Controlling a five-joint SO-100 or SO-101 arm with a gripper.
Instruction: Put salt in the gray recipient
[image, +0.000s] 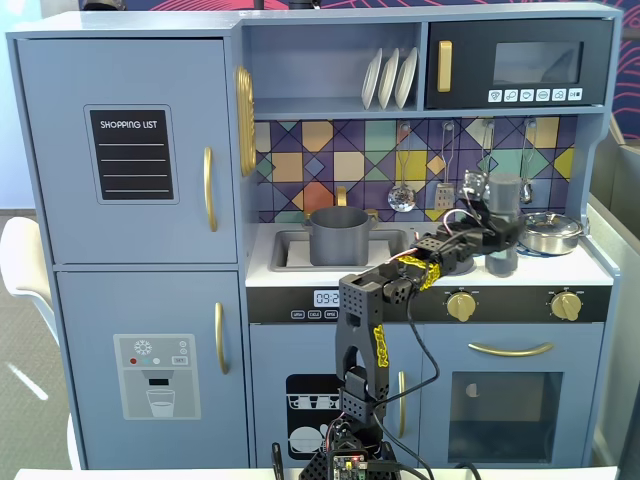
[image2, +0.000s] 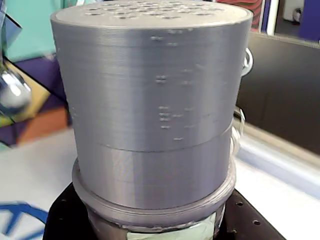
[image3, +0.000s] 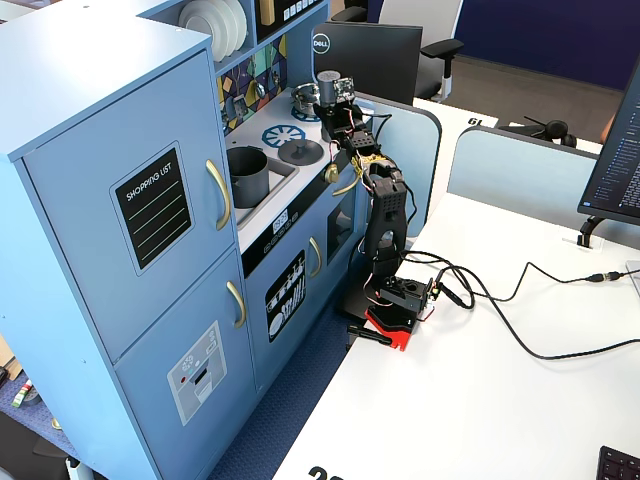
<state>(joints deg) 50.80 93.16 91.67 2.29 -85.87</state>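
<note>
Salt shaker (image2: 150, 110), ridged dark gray with a perforated top, stands upright, clamped in the claw (image: 497, 235).

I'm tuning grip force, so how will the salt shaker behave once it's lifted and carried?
The salt shaker looks rigid, with finely ridged walls in the wrist view, so probably not slippery. Tall and slim, it may tip if set down carelessly. The hand appears closed around it; its weight can't be judged.

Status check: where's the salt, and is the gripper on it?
Gripper shut on salt, upright over stovetop. Gray pot in sink, left in that fixed view. Path clear.
</note>
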